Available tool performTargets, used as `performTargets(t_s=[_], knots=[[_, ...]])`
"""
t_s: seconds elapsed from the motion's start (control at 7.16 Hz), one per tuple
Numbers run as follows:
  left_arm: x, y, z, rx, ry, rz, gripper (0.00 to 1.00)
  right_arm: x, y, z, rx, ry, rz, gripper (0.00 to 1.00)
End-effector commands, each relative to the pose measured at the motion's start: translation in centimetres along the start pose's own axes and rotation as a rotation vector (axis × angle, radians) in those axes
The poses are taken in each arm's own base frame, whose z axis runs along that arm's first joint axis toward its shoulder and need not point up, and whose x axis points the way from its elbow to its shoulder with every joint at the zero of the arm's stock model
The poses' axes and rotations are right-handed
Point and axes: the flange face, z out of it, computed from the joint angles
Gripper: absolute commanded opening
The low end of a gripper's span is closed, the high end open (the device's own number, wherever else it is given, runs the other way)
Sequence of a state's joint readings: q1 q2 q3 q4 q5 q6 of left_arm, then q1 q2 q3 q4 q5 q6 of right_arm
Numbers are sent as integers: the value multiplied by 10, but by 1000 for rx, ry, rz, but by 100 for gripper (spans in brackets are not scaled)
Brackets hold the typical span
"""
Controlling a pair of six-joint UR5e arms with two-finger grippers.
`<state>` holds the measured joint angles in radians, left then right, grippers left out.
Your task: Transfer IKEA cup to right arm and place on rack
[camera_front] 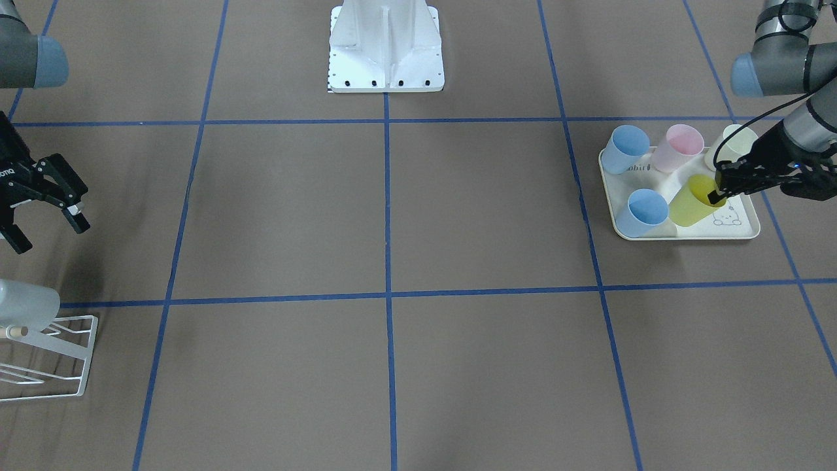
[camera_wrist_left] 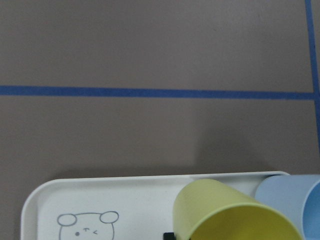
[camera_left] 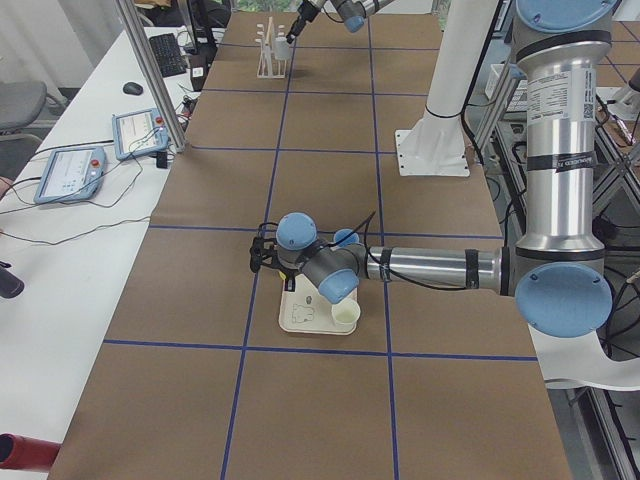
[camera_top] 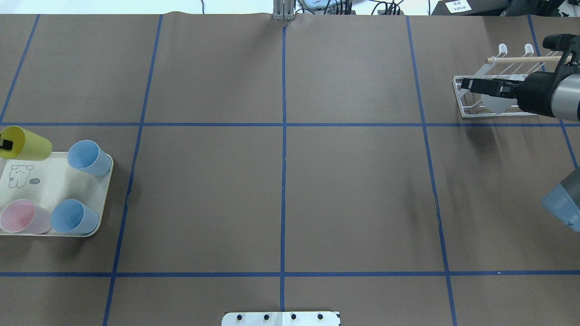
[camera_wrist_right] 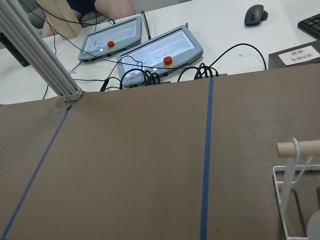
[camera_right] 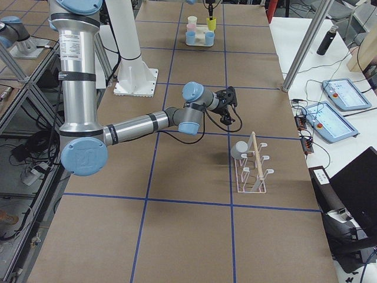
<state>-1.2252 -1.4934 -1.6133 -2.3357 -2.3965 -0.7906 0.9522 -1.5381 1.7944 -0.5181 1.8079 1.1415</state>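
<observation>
The yellow IKEA cup [camera_front: 694, 201] hangs tilted over the cream tray's [camera_front: 686, 233] far end, its mouth toward my left gripper [camera_front: 718, 188], which is shut on its rim with one finger inside. In the overhead view the cup [camera_top: 26, 144] sits at the far left edge, and the left wrist view shows it [camera_wrist_left: 235, 215] just above the tray [camera_wrist_left: 100, 195]. My right gripper [camera_front: 49, 227] stands open and holds nothing, beside the white wire rack [camera_front: 49, 356], also seen at the table's far right [camera_top: 471, 106]. A pale grey cup [camera_front: 23, 304] hangs on the rack.
Two blue cups [camera_front: 624, 149] [camera_front: 644, 212], a pink cup [camera_front: 679, 148] and a cream cup [camera_front: 735, 140] stand on the tray. The robot's white base [camera_front: 386, 55] sits mid-table. Control tablets [camera_wrist_right: 160, 52] and cables lie beyond the table edge.
</observation>
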Motion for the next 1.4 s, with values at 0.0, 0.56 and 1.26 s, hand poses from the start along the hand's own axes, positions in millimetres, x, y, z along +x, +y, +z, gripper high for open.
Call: performTargets(t_s=[0.0,0.56,1.26], knots=[[57,-22,-35,60,102,-175,0,-68,0,18,-25,-121,216,99],[273,-42,-45,-33,498,-533,0,-151,-4,7,-81,-282,540,99],[466,68,6,-140,928,-723,0,-206,-14,-24,-176,-508,891,99]])
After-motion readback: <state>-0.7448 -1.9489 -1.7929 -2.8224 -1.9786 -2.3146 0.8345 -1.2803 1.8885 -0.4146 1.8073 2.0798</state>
